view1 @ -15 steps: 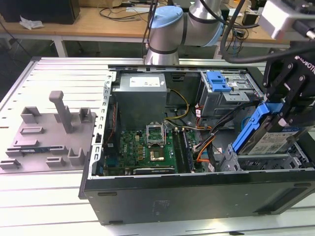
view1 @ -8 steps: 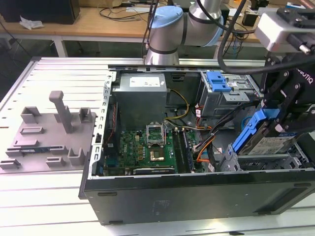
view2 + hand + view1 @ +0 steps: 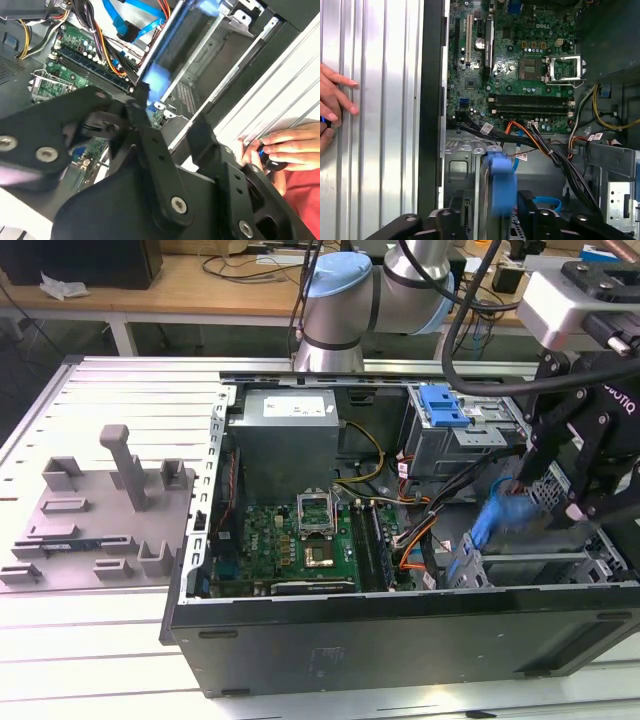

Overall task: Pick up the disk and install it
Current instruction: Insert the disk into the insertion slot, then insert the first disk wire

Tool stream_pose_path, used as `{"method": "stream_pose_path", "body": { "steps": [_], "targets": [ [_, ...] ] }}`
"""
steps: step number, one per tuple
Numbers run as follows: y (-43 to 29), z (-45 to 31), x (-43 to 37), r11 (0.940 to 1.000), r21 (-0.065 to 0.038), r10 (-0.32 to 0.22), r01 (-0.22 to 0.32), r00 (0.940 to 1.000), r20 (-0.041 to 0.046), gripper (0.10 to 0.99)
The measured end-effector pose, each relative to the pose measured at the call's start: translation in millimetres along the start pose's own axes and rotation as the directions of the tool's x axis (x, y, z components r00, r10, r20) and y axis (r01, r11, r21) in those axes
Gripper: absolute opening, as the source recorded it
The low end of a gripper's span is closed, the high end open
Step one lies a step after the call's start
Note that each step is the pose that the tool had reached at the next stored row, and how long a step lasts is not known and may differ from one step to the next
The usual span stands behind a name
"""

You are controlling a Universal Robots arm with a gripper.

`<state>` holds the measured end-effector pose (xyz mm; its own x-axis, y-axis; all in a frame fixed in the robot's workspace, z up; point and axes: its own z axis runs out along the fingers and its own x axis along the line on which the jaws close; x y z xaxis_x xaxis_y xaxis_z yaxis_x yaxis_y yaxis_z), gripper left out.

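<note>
A: Which step?
B: Install. The gripper [image 3: 492,220] has its fingers [image 3: 531,215] clamped on the disk [image 3: 500,177], with the blue carrier edge-on between them.
A: Where's the disk?
B: Over the drive bay [image 3: 545,570], at the exterior view's right end of the open case [image 3: 400,625], well clear of the table [image 3: 100,640].
A: Seated?
B: Not yet, by the look of it. It hangs above the cage and seems tilted.
A: What does the next move need?
B: Probably squaring the carrier to the bay and keeping off the cables [image 3: 540,145] just beside it. A person's hand [image 3: 332,102] rests on the table.
</note>
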<state>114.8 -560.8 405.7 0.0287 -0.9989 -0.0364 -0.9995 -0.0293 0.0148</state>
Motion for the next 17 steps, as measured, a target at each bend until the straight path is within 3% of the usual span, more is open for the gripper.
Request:
{"method": "stream_pose_path", "body": {
  "steps": [3,17],
  "targets": [
    [0.0,0.0,0.0,1.0,0.0,-0.001,0.001,1.0,0.0,0.694],
    [0.0,0.0,-0.4,1.0,0.0,-0.001,0.001,1.0,-0.0001,0.694]
  ]
}}
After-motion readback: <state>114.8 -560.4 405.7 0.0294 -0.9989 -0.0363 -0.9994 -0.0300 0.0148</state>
